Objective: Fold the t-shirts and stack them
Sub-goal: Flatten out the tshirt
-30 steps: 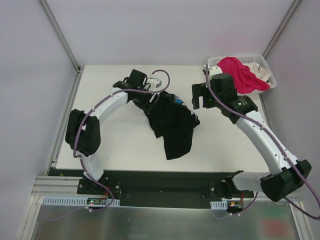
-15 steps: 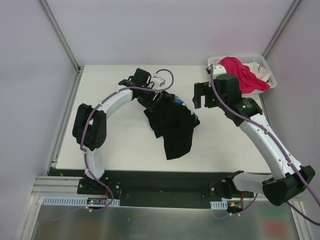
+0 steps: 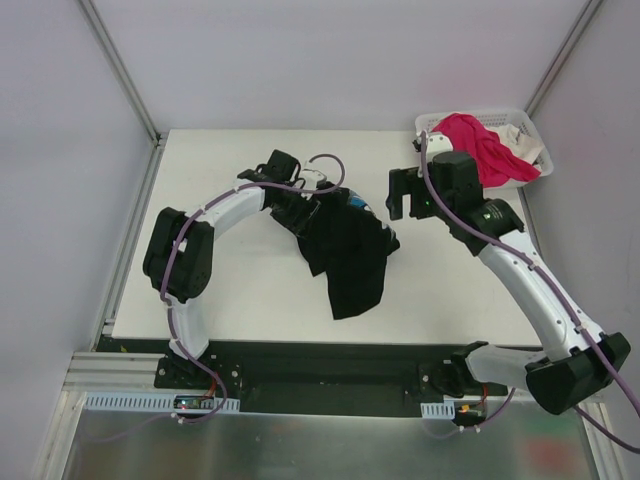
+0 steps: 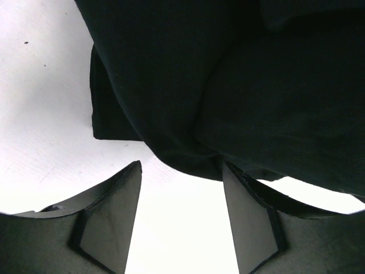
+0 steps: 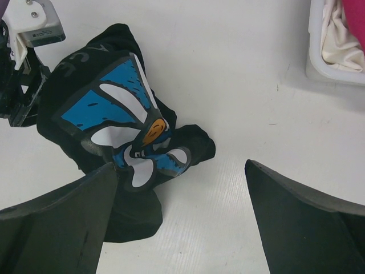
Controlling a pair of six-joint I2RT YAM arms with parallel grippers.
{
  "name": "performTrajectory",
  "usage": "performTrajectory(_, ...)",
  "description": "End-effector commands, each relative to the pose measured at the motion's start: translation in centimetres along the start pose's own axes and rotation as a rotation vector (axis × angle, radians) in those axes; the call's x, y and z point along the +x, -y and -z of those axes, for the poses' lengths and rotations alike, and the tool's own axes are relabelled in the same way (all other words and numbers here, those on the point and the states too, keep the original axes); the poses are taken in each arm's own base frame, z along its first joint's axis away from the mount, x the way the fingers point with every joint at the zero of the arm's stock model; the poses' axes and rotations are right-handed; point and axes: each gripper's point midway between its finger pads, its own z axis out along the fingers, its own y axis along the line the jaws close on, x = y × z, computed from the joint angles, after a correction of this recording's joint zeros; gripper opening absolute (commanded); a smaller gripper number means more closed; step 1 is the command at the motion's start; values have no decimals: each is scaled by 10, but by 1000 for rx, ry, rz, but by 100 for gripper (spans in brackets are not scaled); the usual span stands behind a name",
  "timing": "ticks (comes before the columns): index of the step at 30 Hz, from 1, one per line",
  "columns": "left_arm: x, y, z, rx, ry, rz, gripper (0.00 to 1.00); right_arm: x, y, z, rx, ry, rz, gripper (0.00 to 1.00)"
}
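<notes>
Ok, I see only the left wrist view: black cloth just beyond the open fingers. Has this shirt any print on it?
Observer: Yes. The right wrist view shows a daisy print in white and blue on the crumpled black t-shirt.
Operator: And where is the right gripper?
Observer: The right gripper is open and hangs to the right of that shirt, apart from it, over bare table.
Operator: Where are the other shirts?
Observer: The pink t-shirt lies on top in the basket at the far right corner, with the white t-shirt beside it inside.
</notes>
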Motion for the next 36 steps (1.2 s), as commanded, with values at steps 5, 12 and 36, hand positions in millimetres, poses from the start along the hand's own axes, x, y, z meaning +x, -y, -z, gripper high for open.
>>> performTrajectory(5, -24, 6, 1, 18, 52, -4, 45, -14, 1, 18, -21, 91, -23, 96)
performTrajectory(12, -17, 11, -12, 35, 18, 2, 60, -18, 5, 25, -17, 117, -34, 96)
performTrajectory(36, 3, 4, 1, -60, 3, 33, 0, -3, 7, 2, -4, 59, -32, 96)
